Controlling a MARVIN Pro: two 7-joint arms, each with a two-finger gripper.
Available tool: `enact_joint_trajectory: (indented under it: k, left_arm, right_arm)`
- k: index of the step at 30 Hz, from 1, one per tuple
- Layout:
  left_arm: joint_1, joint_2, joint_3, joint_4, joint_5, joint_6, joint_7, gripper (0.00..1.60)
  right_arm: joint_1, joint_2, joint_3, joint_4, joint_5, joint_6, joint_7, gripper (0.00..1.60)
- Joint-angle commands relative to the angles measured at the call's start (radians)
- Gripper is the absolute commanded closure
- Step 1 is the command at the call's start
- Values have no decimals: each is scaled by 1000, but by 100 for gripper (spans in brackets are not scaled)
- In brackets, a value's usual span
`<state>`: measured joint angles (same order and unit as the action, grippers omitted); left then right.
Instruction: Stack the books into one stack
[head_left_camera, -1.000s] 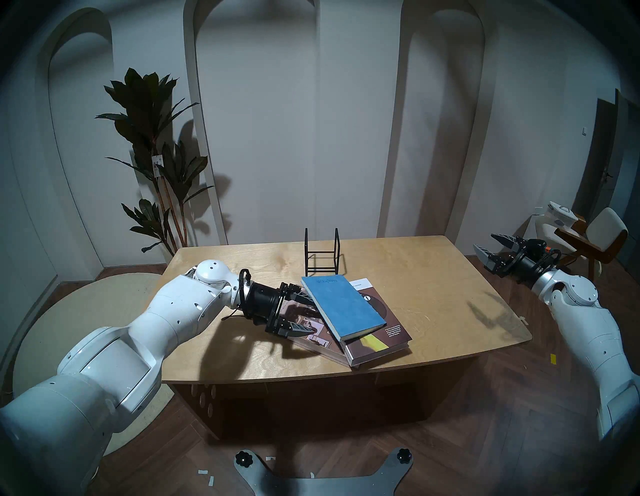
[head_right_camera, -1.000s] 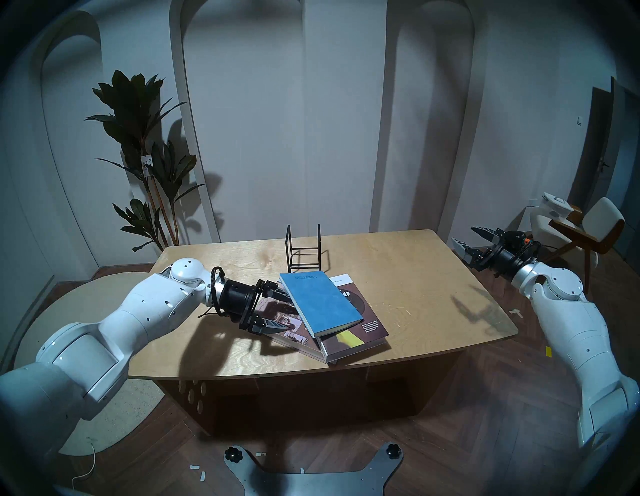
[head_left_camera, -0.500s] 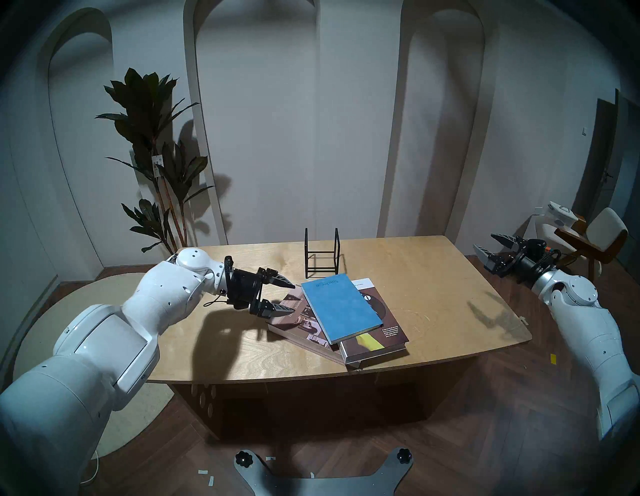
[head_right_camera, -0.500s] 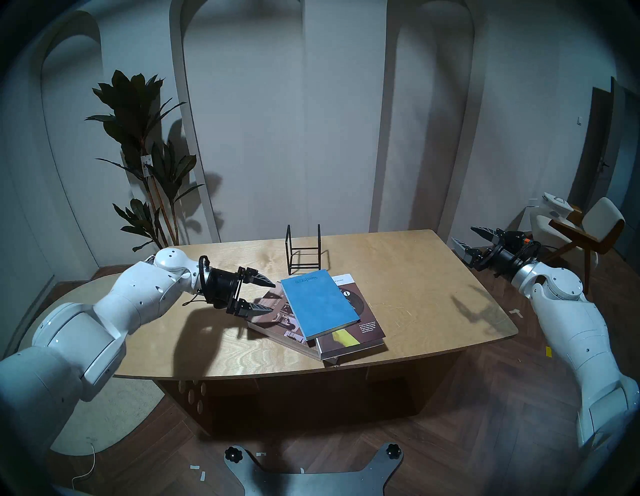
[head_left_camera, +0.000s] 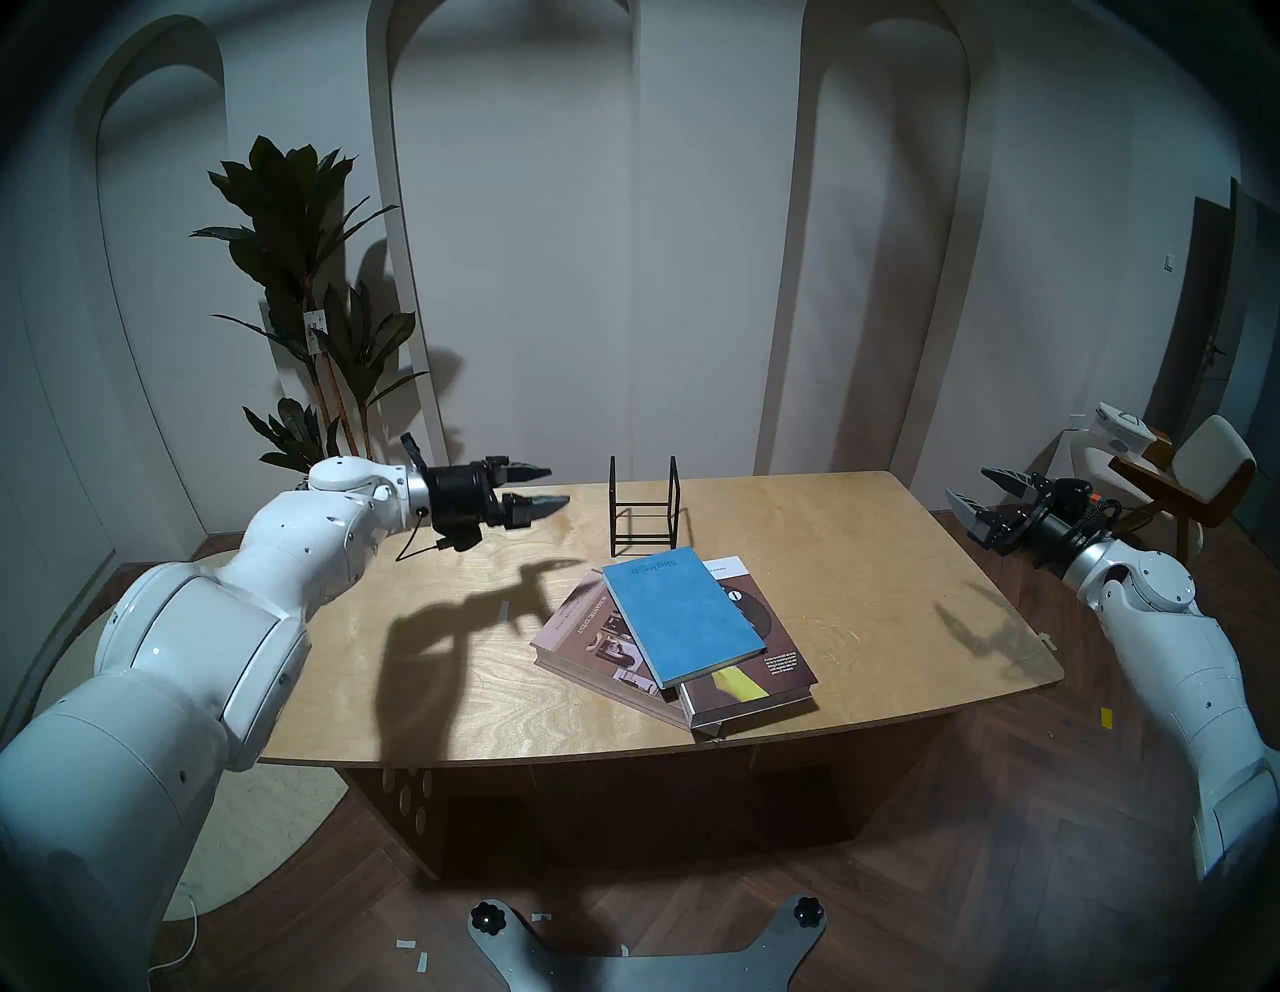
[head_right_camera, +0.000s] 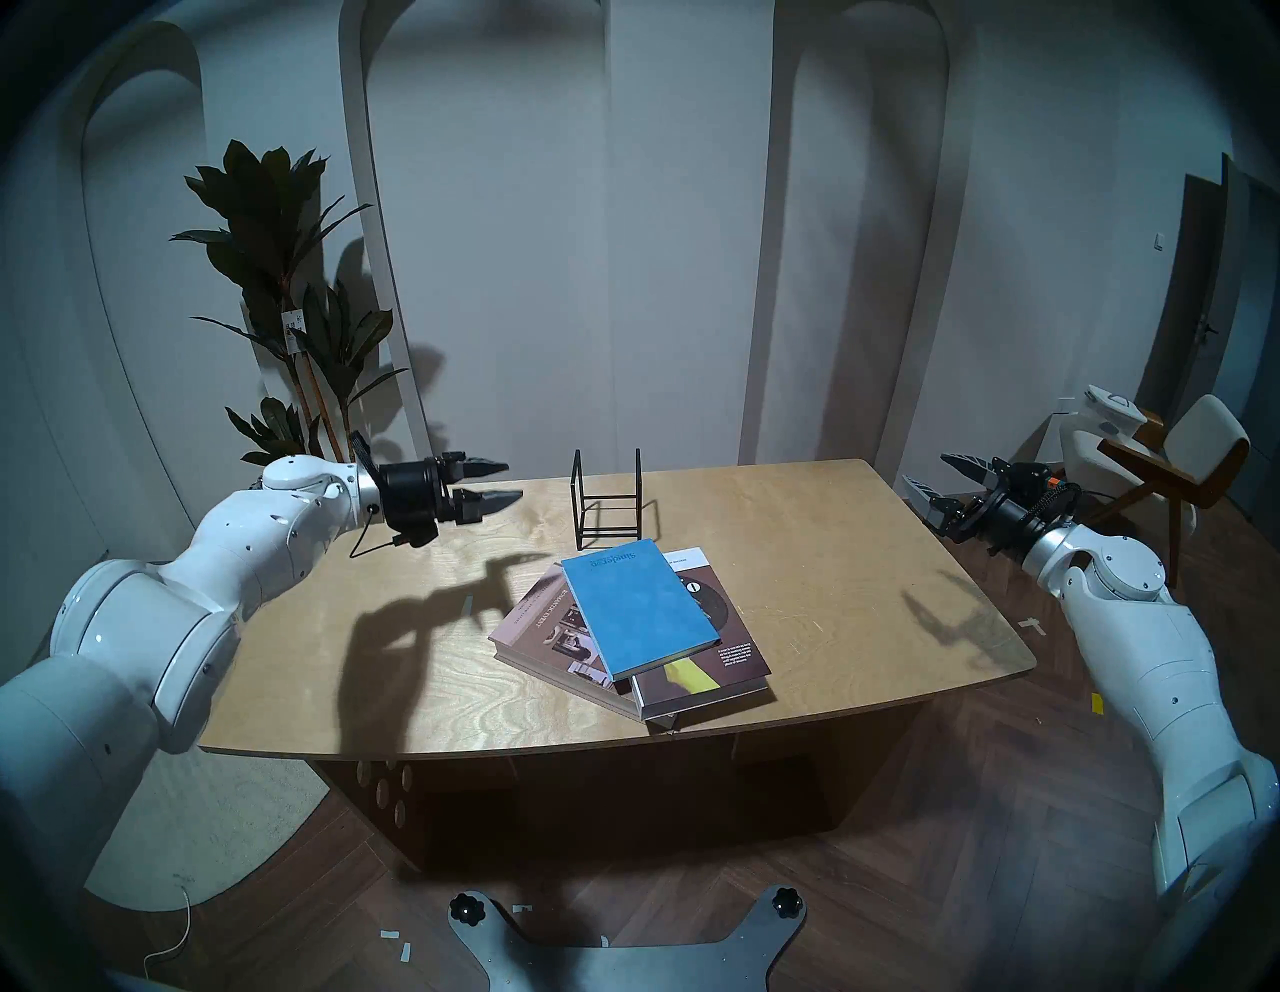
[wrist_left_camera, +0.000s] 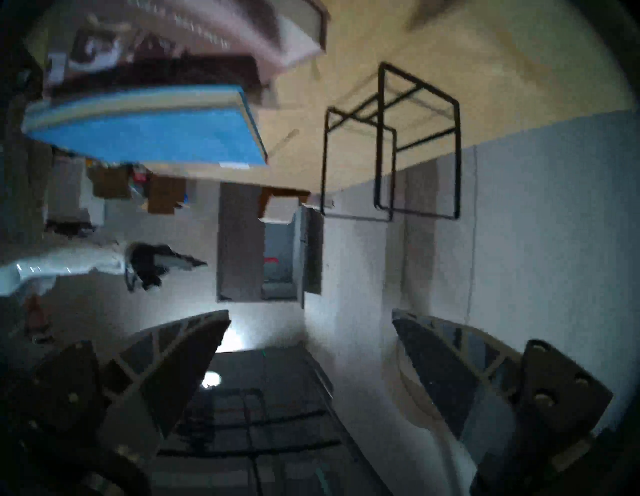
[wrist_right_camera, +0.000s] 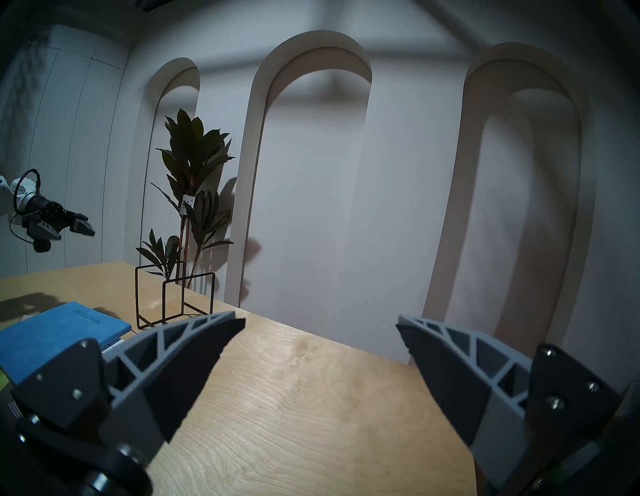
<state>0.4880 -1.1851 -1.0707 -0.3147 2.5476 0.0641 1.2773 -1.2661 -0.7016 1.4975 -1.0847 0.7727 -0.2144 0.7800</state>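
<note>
Three books (head_left_camera: 675, 641) piled askew, blue book (head_left_camera: 682, 615) overhanging; could slide if nudged. Left gripper (head_left_camera: 550, 488), right gripper (head_left_camera: 970, 485) spread, empty.

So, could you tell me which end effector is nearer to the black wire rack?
The left end effector hovers open just left of the black wire rack; the right end effector hangs open beyond the table's right edge.

Three books (head_left_camera: 682, 634) in one pile, one wire rack (head_left_camera: 644, 508), one table (head_left_camera: 866, 554), one plant (head_left_camera: 312, 305)
</note>
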Motion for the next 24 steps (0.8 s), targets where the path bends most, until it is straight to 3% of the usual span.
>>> enact_joint_trajectory:
  k: [1,9,11,12,13,15,16,24]
  left_arm:
    - [-98,-6,-142,48,-141,-111,-68,0]
    - [-127,-33,-298,147,-340,-201,-208,0]
    - [-120,-54,-348,169,-393,-180,-266,0]
    - [-114,-56,-332,174,-418,-163,-258,0]
    - [-102,-72,-369,181,-428,-119,-293,0]
    - [-83,-87,-375,183,-435,-71,-334,0]
    - [-70,-78,-348,157,-407,-78,-333,0]
    - [-31,-67,-318,125,-364,59,-359,0]
  right_arm:
    - [13,3,7,-8,2,-4,0,0]
    - [16,3,7,-7,2,-6,1,0]
    - [17,2,7,-7,2,-7,1,0]
    - [17,2,8,-7,2,-7,1,0]
    - [18,2,8,-7,2,-8,1,0]
    - [19,1,8,-6,2,-9,1,0]
    - [18,2,8,-7,2,-8,1,0]
    - [19,2,7,-6,2,-8,2,0]
